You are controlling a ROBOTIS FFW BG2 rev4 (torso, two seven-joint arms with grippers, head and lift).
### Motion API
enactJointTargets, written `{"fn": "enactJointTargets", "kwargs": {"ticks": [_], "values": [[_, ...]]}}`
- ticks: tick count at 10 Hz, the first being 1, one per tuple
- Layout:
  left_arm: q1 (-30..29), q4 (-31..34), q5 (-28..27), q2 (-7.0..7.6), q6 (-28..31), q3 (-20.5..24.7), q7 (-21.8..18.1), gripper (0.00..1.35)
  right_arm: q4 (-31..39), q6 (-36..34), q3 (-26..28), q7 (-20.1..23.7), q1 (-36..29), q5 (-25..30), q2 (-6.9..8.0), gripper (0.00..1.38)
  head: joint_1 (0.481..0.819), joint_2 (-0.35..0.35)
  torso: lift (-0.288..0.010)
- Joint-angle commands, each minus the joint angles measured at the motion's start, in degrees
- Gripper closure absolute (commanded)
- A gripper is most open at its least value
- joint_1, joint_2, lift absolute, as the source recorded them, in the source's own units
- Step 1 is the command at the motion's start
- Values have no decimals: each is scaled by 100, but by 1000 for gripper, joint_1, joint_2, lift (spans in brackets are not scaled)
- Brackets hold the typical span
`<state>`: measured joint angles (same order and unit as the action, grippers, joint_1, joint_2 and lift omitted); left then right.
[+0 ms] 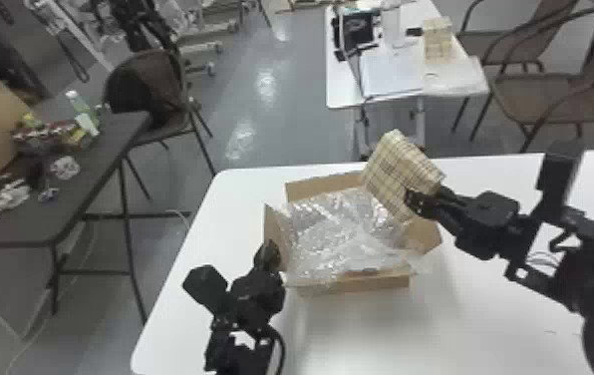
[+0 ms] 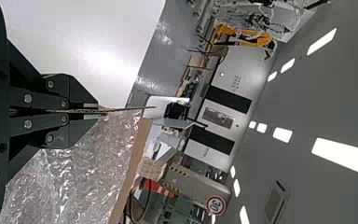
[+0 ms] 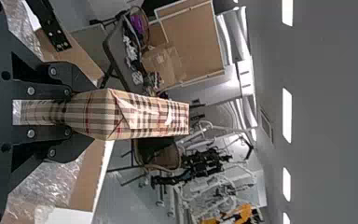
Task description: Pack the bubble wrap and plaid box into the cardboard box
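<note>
Plaid box (image 1: 394, 167), one: tilted, pinched in right gripper (image 1: 414, 200) at the far right corner of cardboard box (image 1: 366, 285), perhaps touching bubble wrap (image 1: 331, 234) inside, lowering likely leftward; left gripper (image 1: 272, 252) clamps that carton's left side flap (image 1: 272, 229).

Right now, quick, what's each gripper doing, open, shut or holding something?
Left gripper: closed, pinching the cardboard box's side flap.
Right gripper: fingers closed on the plaid box, holding it.

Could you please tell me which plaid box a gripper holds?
The near plaid box, in the right gripper beside the cardboard box; the other is on the far table.
</note>
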<state>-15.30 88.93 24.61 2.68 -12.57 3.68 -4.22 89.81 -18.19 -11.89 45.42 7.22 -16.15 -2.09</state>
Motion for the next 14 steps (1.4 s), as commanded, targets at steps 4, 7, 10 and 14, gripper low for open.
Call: {"fn": "enactJointTargets", "kwargs": {"ticks": [4, 7, 10, 14], "values": [[27, -16, 18, 4, 0, -52, 0, 1213, -1448, 132, -129, 354, 429, 32, 214, 1049, 695, 350, -44], [45, -42, 26, 4, 0, -78, 0, 1213, -1703, 316, -200, 389, 517, -117, 214, 357, 695, 350, -44], [45, -42, 44, 13, -35, -69, 0, 1213, -1510, 439, -182, 389, 438, -416, 214, 107, 695, 350, -44], [36, -25, 97, 22, -44, -52, 0, 1213, -112, 439, 1101, 336, -397, 674, 165, 113, 695, 318, -44]]}}
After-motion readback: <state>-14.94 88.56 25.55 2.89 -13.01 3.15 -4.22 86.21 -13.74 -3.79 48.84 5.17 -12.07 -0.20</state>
